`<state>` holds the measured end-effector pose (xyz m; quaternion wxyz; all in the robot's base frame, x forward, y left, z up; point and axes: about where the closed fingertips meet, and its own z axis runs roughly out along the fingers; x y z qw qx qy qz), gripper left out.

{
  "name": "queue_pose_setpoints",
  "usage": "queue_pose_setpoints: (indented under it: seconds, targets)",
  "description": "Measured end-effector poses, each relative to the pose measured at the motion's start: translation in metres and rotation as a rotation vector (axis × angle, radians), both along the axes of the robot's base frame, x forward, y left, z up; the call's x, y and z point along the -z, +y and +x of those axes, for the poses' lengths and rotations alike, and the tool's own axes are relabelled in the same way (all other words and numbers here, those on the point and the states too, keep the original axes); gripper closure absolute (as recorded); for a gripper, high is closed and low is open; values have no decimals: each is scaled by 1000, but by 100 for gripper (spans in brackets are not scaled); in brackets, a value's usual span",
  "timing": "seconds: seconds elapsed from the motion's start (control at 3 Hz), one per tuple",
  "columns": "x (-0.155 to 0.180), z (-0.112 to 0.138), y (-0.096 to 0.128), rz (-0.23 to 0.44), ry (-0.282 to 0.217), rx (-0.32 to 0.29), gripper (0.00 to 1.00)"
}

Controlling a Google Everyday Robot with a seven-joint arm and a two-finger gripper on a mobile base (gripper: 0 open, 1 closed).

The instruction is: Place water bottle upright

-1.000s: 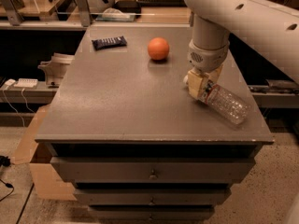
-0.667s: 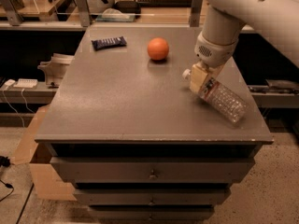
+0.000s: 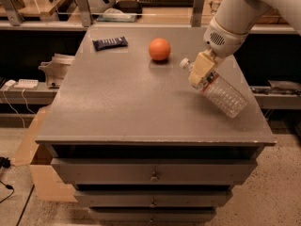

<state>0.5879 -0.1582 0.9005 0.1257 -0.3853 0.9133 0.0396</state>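
Observation:
The water bottle [image 3: 221,92] is clear and ribbed with a white cap. It is tilted, cap end raised toward the upper left, base end low over the table's right side. My gripper [image 3: 201,74] is shut on the bottle near its neck, its tan fingers [image 3: 199,68] clamped around the label area. The white arm reaches in from the upper right.
An orange ball [image 3: 159,49] sits on the grey table [image 3: 127,102] behind and left of the bottle. A dark blue snack bar [image 3: 110,42] lies at the back left. Drawers are below the table's front edge. Shelves stand behind, and a cardboard box [image 3: 37,173] is on the floor at left.
The gripper has lifted the bottle's cap end up and away from the table, so the bottle is tilted more steeply. The arm has moved up and to the right.

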Motion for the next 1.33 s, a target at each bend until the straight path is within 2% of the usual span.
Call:
queue_pose_setpoints:
  seconds: [0.33, 0.67, 1.0, 1.33]
  targets:
    - [-13, 2, 7, 48, -70, -60, 100]
    - [-44, -1, 17, 115, -184, -159, 100]
    - [-61, -2, 24, 220, -243, -256, 100]
    - [-64, -2, 33, 394, -255, -350, 100]
